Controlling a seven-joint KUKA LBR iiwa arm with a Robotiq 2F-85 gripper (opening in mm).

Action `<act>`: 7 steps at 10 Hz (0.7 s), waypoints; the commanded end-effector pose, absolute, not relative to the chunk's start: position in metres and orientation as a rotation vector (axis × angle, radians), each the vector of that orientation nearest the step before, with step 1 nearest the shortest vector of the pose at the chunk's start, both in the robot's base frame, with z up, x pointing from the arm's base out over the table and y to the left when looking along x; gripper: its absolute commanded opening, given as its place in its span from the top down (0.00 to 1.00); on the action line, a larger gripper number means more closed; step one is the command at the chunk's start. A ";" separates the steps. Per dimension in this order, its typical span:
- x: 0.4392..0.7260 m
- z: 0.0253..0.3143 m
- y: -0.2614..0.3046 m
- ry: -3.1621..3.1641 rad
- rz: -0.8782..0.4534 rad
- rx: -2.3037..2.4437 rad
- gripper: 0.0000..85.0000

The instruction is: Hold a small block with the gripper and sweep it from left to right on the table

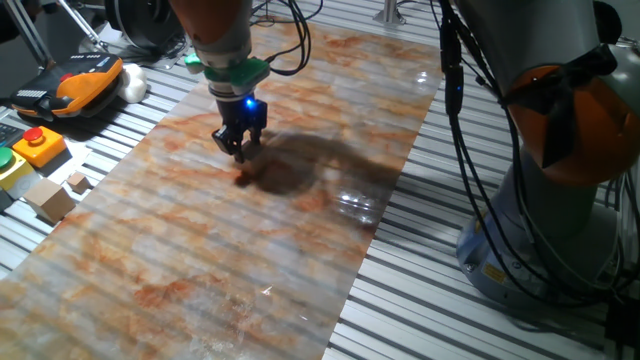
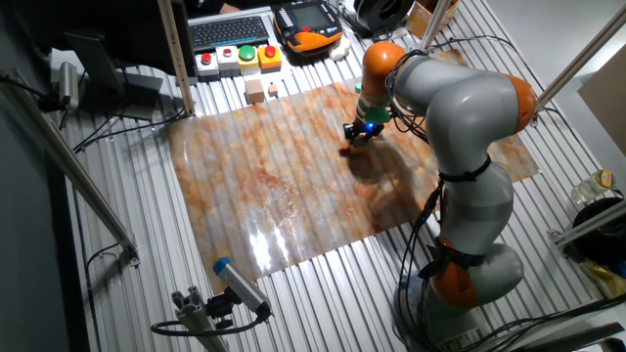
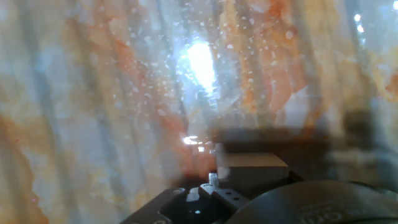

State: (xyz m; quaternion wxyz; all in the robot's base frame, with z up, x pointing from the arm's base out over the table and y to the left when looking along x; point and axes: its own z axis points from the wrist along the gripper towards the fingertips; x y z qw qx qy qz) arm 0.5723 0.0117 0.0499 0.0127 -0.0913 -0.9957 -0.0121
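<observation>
Tan wooden block (image 3: 252, 163) clenched between the pincer's (image 1: 240, 148) fingers | pincer just above the marbled bench (image 1: 200, 250) | shadow beside it

The arm (image 2: 460, 108) is bulky grey with orange joints – black cables (image 1: 470, 150) trail alongside. Its black gripper (image 1: 239, 148) (green-collared) glows blue.

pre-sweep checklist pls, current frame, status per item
1. Small light-tan wooden cube held between the fingers of the black end effector: ok in the hand view.
2. Cube touching the glossy orange-marbled sheet: cannot tell.
3. Sheet around the end effector free of loose objects: ok.
4. Larger tan wooden block and tiny wooden cube off the sheet, on the slats: ok.
5. Sheet lying flat: ok.
</observation>
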 end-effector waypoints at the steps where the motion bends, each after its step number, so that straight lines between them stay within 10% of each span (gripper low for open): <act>1: 0.572 0.051 0.014 -3.102 -0.038 -0.291 1.00; 7: 0.571 0.047 0.029 -3.098 -0.048 -0.326 1.00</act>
